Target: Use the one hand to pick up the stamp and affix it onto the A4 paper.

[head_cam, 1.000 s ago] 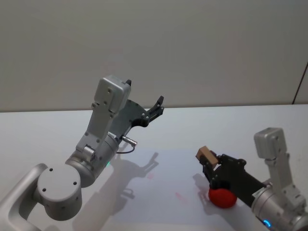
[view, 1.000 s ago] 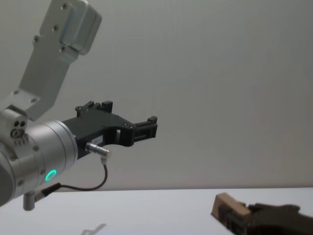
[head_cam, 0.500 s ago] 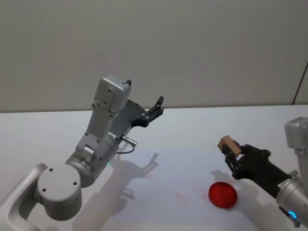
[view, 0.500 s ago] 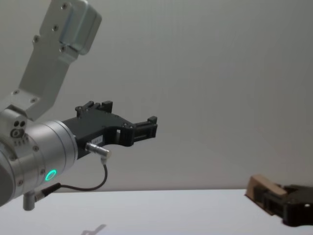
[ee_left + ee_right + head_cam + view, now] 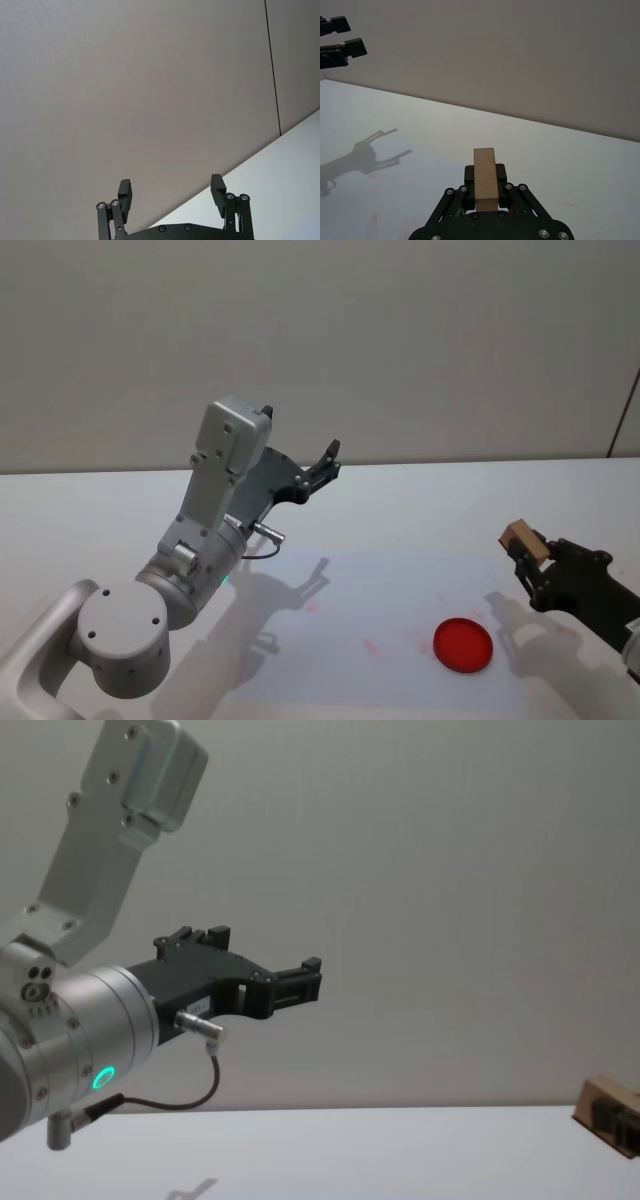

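White table, A4 paper (image 5: 400, 630), red ink pad (image 5: 462, 645) on it. My right gripper (image 5: 528, 558) clamps the stamp (image 5: 519, 537), up right of pad. Left gripper (image 5: 171, 192) parked, spread wide. Next, I judge: set the stamp down on the table right of the paper.

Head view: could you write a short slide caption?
Right pincer holds the stamp above the paper, right of a red disc; left pincer idle.

A plain grey wall (image 5: 400, 340) is rising directly behind the white table (image 5: 420, 500), with a dark vertical seam (image 5: 625, 415) running down the wall's right end.
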`<state>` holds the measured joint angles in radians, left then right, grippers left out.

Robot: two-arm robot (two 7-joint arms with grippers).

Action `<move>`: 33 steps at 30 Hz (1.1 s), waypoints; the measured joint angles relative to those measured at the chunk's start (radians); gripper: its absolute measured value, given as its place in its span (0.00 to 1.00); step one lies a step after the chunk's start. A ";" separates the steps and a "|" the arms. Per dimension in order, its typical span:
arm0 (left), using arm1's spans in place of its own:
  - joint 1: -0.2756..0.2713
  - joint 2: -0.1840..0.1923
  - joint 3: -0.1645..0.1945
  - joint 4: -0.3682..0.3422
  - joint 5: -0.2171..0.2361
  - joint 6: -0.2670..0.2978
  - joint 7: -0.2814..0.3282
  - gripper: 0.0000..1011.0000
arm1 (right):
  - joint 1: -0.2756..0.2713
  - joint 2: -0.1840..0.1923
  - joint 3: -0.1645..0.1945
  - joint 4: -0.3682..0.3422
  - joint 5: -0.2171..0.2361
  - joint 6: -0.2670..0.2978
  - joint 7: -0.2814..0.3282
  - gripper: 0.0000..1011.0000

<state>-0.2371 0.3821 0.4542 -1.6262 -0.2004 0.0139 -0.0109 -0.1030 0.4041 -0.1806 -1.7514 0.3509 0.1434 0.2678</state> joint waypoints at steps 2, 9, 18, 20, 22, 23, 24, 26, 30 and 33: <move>0.000 0.000 0.000 0.000 0.000 0.000 0.000 0.99 | -0.007 0.008 0.004 -0.004 0.002 -0.002 0.000 0.23; 0.000 0.000 0.000 0.000 0.000 0.000 0.000 0.99 | -0.033 0.027 0.011 -0.021 0.006 -0.004 0.007 0.23; 0.000 0.000 0.000 0.000 0.000 0.000 0.000 0.99 | -0.057 0.035 0.003 -0.032 -0.010 -0.009 0.030 0.23; 0.000 0.000 0.000 0.000 0.000 0.000 0.000 0.99 | -0.061 0.034 -0.003 -0.032 -0.022 -0.013 0.038 0.22; 0.000 0.000 0.000 0.000 0.000 0.000 0.000 0.99 | -0.062 0.032 -0.006 -0.031 -0.028 -0.014 0.041 0.23; 0.000 0.000 0.000 0.000 0.000 0.000 0.000 0.99 | -0.063 0.031 -0.008 -0.029 -0.032 -0.015 0.042 0.22; 0.000 0.000 0.000 0.000 0.000 0.000 0.000 0.99 | -0.064 0.030 -0.010 -0.028 -0.036 -0.016 0.044 0.23; 0.000 0.000 0.000 0.000 0.000 0.000 0.000 0.99 | -0.064 0.028 -0.014 -0.025 -0.042 -0.018 0.046 0.23; 0.000 0.000 0.000 0.000 0.000 0.000 0.000 0.99 | -0.064 0.018 -0.025 -0.013 -0.064 -0.023 0.050 0.23; 0.000 0.000 0.000 0.000 0.000 0.000 0.000 0.99 | -0.064 0.011 -0.033 -0.005 -0.079 -0.026 0.051 0.23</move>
<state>-0.2372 0.3821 0.4542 -1.6262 -0.2004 0.0138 -0.0109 -0.1670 0.4153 -0.2134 -1.7559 0.2720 0.1172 0.3191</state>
